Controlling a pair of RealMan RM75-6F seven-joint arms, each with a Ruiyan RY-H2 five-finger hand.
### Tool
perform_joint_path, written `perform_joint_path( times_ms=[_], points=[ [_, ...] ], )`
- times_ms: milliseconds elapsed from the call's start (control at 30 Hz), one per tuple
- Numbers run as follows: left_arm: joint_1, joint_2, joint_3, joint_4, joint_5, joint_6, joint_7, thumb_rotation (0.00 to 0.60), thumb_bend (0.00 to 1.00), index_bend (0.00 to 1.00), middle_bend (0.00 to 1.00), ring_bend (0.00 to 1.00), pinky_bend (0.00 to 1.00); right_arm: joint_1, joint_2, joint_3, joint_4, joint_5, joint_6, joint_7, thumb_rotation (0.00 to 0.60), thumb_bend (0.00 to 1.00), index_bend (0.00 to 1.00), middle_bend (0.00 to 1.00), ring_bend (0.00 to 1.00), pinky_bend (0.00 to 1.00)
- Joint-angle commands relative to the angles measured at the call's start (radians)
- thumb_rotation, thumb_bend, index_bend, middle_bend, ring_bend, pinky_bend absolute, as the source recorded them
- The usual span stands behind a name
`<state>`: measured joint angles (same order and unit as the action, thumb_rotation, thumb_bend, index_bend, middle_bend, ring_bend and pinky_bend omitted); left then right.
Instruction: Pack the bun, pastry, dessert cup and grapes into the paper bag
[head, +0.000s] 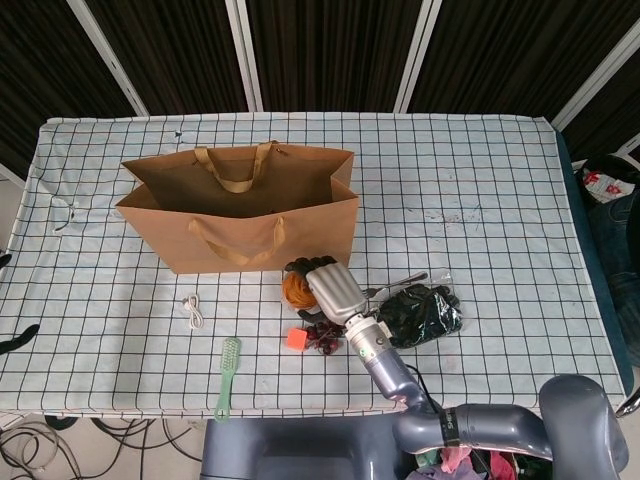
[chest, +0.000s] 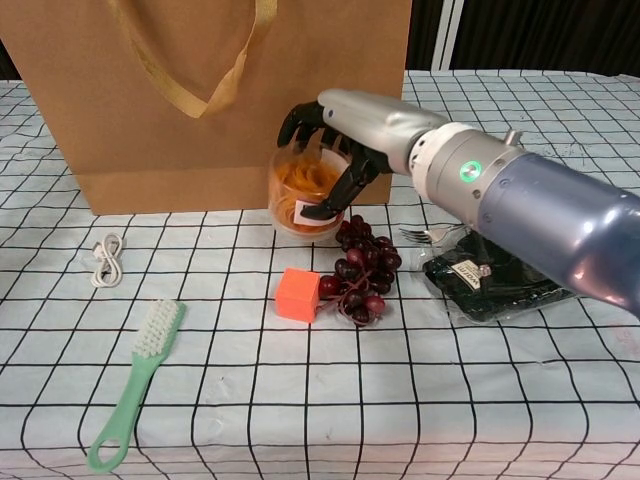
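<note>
Nearest the robot in the chest view, a green brush (chest: 135, 385) lies on the checked bench (chest: 420, 400), its full length visible there as in the head view. Behind it come an orange cube (chest: 298, 295) touching the grapes (chest: 362, 270), and to the right a dark item in clear wrap (chest: 490, 285), partly hidden behind the right arm; what it is exactly is hard to make out. A fork (chest: 432, 233) pokes out just past it, mostly covered by the arm in the chest view. A small white cable (chest: 104, 259) lies well to the left.

The right hand (chest: 345, 135) wraps around the dessert cup (chest: 303, 195), fingers curled over its rim and the thumb on its front, holding it behind the grapes and just before the paper bag (chest: 210, 90). The cup's base is off the bench. From the head view the hand (head: 335, 287) covers only part of the cup (head: 297, 288), leaving much of its orange filling in view.

The chest view cuts off the bag's top; the head view shows its open mouth (head: 240, 175), though the inside is too dark to tell its contents. The left hand appears only at the left edge of the head view.
</note>
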<state>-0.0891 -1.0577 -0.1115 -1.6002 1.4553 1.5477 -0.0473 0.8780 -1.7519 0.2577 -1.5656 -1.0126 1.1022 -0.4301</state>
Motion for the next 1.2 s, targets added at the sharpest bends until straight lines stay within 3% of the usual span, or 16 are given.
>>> perform_joint_path(
  times_ms=[33,300,567,700,900,1200],
  points=[
    [0.000,-0.001,0.000,0.000,-0.001,0.001,0.003,0.600,0.03,0.12,0.07,0.00,0.05,-0.049,0.072,-0.023,-0.078,-0.038,0.044,0.009,0.600,0.35,0.29,0.33,0.38,0.28],
    [-0.001,-0.007,0.001,-0.003,0.000,-0.001,0.018,0.600,0.03,0.12,0.07,0.00,0.05,-0.173,0.272,-0.086,-0.266,-0.120,0.155,0.016,0.600,0.35,0.29,0.33,0.38,0.28],
    [-0.001,-0.008,0.003,-0.005,0.003,-0.002,0.023,0.600,0.03,0.13,0.07,0.00,0.05,-0.306,0.526,-0.072,-0.407,-0.128,0.276,0.067,0.600,0.35,0.29,0.33,0.38,0.28],
    [0.000,-0.007,0.006,-0.008,0.010,0.001,0.021,0.600,0.03,0.13,0.07,0.00,0.05,-0.356,0.635,-0.007,-0.430,-0.108,0.339,0.131,0.600,0.35,0.30,0.33,0.38,0.28],
    [0.002,-0.006,0.005,-0.009,0.011,0.005,0.018,0.600,0.03,0.13,0.07,0.00,0.05,-0.362,0.696,0.085,-0.435,-0.121,0.366,0.235,0.600,0.35,0.30,0.33,0.38,0.28],
    [0.005,0.001,0.003,-0.010,0.008,0.009,0.002,0.600,0.03,0.13,0.07,0.00,0.05,-0.255,0.638,0.236,-0.371,-0.123,0.374,0.292,0.600,0.35,0.30,0.33,0.38,0.28]
  ],
)
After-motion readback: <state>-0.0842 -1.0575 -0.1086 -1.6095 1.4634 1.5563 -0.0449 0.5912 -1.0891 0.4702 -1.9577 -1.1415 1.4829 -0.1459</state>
